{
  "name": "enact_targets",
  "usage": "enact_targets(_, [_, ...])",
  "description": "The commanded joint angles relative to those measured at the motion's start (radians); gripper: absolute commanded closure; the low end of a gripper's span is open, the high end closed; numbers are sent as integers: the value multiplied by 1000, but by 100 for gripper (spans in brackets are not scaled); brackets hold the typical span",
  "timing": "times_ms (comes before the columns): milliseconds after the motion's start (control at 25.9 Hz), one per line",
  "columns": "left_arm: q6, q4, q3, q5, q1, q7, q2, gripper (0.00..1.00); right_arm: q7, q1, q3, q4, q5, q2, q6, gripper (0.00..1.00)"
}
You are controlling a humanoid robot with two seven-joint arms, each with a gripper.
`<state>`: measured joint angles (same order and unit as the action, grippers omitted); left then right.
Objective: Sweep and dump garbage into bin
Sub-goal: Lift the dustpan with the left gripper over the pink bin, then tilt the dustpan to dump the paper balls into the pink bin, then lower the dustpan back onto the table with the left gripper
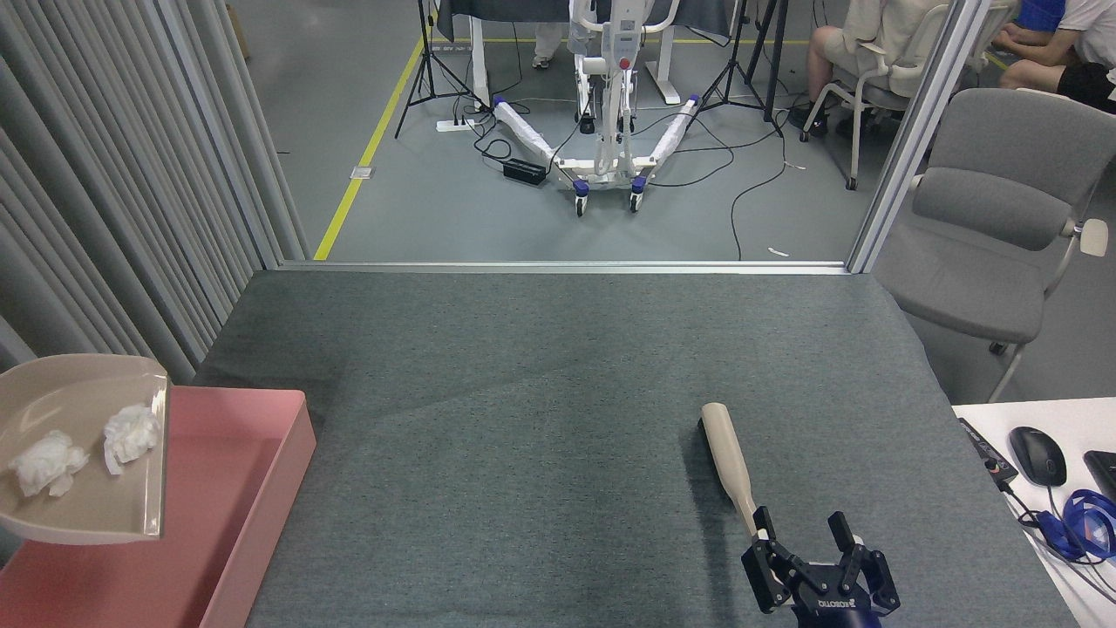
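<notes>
Two crumpled white tissue wads (48, 462) (131, 433) lie inside the beige dustpan (87, 510), which hangs at the far left edge above the pink bin (261, 488). The dustpan's handle and my left gripper are out of view past the left edge. The beige brush (728, 458) lies flat on the grey table, its handle end toward me. My right gripper (802, 530) stands open just above that handle end, holding nothing; one finger (764, 526) is close beside the handle tip.
The grey felt table (558, 366) ends at a metal rail at the back. A ribbed curtain wall (105, 218) runs along the left. A grey chair (1003, 218) and a white desk with a mouse (1037, 455) stand at the right.
</notes>
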<state>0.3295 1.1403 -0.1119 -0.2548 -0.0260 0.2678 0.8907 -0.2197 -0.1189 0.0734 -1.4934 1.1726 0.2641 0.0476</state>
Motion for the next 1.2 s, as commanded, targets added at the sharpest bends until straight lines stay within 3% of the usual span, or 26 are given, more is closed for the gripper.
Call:
enact_targets(0, [0, -24, 0, 163, 35, 2, 7, 100, 3, -10, -24, -31, -1, 3, 2, 4])
enact_targets(77, [17, -24, -3, 212, 44, 5, 5, 99, 3, -19, -34, -54, -1, 6, 3, 4])
enact_targets(348, [31, -22, -48, 196, 43, 13, -3, 99, 3, -27, -75, -113, 2, 23, -2, 4])
enact_targets(619, [54, 44, -5, -162, 11, -25, -12, 99, 3, -25, -112, -116, 1, 32, 2, 4])
enact_targets(889, [0, 295, 71, -179, -34, 77, -122, 100, 8, -28, -118, -116, 1, 29, 6, 4])
enact_targets(1044, [-46, 369, 130, -158, -20, 102, -262, 99, 8, -27, -118, -116, 1, 32, 6, 4])
enact_targets(1160, [-66, 371, 232, -57, 31, 102, -358, 100, 10, -28, -118, -116, 1, 32, 6, 4])
